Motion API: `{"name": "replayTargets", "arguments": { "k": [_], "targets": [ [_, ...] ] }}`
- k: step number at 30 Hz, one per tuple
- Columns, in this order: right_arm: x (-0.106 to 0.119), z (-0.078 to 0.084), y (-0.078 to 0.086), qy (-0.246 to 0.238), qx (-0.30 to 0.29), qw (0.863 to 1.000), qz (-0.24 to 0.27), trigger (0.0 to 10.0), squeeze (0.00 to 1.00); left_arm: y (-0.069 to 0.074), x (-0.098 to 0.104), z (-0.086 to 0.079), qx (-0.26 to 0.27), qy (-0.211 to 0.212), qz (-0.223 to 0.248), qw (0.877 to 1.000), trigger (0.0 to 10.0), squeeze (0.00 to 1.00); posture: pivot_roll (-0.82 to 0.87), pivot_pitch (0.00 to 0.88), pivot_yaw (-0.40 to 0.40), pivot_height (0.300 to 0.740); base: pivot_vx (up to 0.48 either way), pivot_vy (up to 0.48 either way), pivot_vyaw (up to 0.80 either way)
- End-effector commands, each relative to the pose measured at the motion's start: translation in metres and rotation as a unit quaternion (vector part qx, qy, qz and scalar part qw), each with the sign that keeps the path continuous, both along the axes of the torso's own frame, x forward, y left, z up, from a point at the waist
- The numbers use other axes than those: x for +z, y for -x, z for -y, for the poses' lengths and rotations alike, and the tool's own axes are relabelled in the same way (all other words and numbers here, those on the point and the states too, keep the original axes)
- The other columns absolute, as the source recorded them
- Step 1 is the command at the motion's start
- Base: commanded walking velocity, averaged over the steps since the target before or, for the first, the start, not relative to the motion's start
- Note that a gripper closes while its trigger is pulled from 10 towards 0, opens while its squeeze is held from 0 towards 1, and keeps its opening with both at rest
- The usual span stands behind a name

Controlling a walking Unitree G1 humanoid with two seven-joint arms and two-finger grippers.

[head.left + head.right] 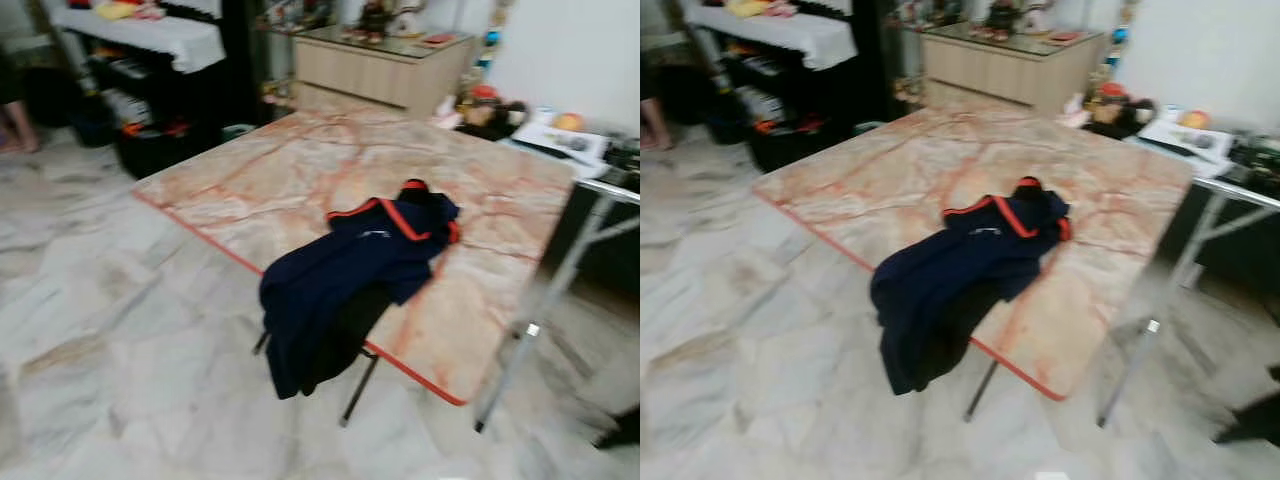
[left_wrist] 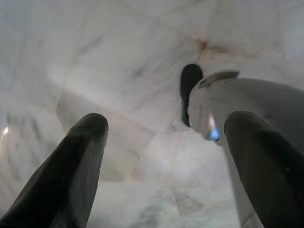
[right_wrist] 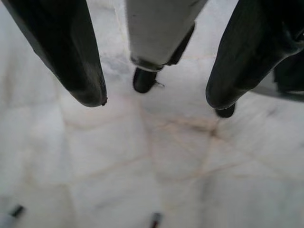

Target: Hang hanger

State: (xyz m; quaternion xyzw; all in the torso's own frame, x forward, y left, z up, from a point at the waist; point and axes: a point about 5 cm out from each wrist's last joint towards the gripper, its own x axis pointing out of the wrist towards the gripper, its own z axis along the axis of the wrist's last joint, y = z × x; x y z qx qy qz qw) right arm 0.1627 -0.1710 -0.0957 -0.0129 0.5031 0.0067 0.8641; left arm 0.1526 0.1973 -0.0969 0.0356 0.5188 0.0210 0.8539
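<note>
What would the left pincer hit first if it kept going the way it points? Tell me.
Most likely the marble floor. The left pincer hangs open, pointing down at the tiles, with nothing between its fingers; the robot's own leg stands just beside that line.

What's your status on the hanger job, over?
Left gripper and right gripper both open, empty, hanging over the marble floor. Navy jacket draped over the table edge; hanger can't be made out. Path ahead looks passable.

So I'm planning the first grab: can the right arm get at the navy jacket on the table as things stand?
Probably not yet. The right gripper hangs open over the floor tiles, while the navy jacket drapes over the marble table's near edge, some way ahead. Nothing blocks the approach.
</note>
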Motion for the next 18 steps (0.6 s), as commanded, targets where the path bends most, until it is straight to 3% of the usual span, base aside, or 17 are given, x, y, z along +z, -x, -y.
{"name": "replayTargets", "arguments": {
  "k": [1,11,18],
  "targets": [
    [-0.001,0.005,0.004,0.005,-0.001,1.0,-0.005,10.0,0.0,0.005,-0.002,-0.002,-0.005,-0.004,-0.014,1.0,10.0,0.0,0.11,0.0,0.003,0.74,0.0,0.0,0.8],
    [-0.006,0.033,0.028,0.022,0.031,0.999,-0.028,10.0,0.0,0.005,-0.002,-0.002,-0.007,-0.004,-0.015,1.0,10.0,0.0,0.12,0.0,0.003,0.74,0.0,0.0,0.8],
    [-0.011,0.021,0.04,0.019,0.055,0.998,-0.038,10.0,0.0,0.005,-0.002,-0.002,-0.008,-0.005,-0.016,1.0,10.0,0.0,0.12,0.0,0.002,0.74,0.0,0.0,0.8]
  ]
}}
